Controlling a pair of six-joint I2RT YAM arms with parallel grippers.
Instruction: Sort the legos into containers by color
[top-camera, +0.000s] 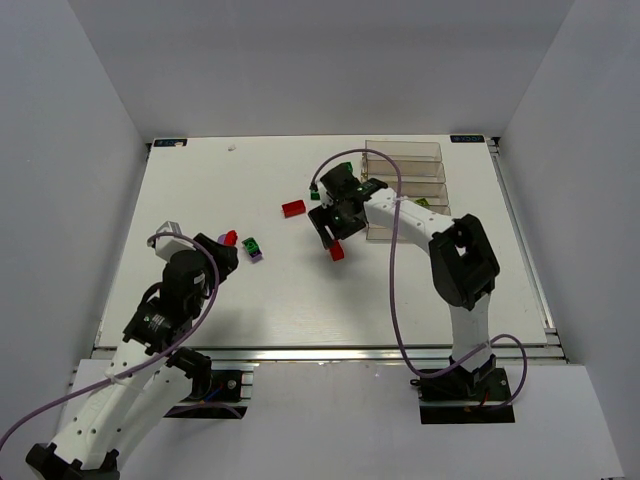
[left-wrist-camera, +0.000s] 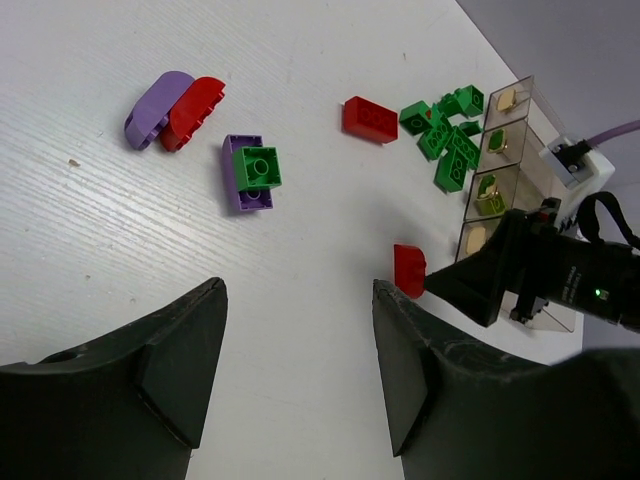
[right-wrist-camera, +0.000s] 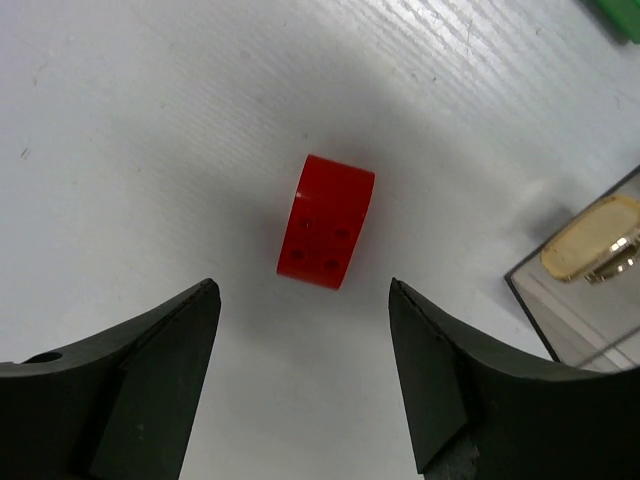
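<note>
The containers (top-camera: 405, 150) show only yellowish and green pieces inside, so sorting is judged far from complete. Loose on the surface (top-camera: 200, 300) lie a green cluster (left-wrist-camera: 445, 135), a flat red brick (left-wrist-camera: 369, 119) and a green-on-purple pair (left-wrist-camera: 252, 172). The right gripper (right-wrist-camera: 303, 300) hovers over a small red brick (right-wrist-camera: 327, 222) near the containers, jaws wide and empty. The left gripper (left-wrist-camera: 297, 290) has its jaws apart, holding nothing.

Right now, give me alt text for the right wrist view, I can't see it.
A small red brick lies on the white table, just ahead of the open right gripper, untouched. The corner of a clear container shows at right.
</note>
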